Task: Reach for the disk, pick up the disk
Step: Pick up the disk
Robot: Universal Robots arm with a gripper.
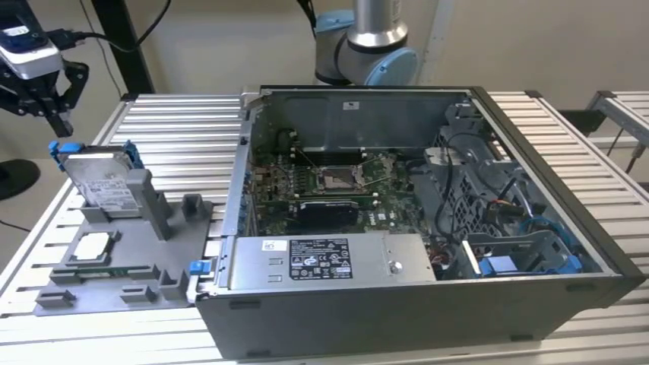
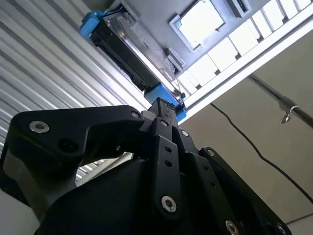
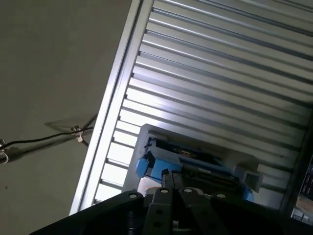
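Gripper (image 1: pixel 58 114) hangs clenched on nothing, tips down, off the case (image 1: pixel 385 327) on the exterior view's left, level with its back corner. The disk (image 1: pixel 102 182) is directly below, close but apart, propped on edge in the holder (image 1: pixel 152 209) beside the case. Its long axis leans up towards the gripper, blue-framed top end nearest. In the second wrist view the disk (image 2: pixel 128 54) lies just past the tips

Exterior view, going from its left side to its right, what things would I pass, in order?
From the left: pincer → disk → motherboard → blue bracket → rail.
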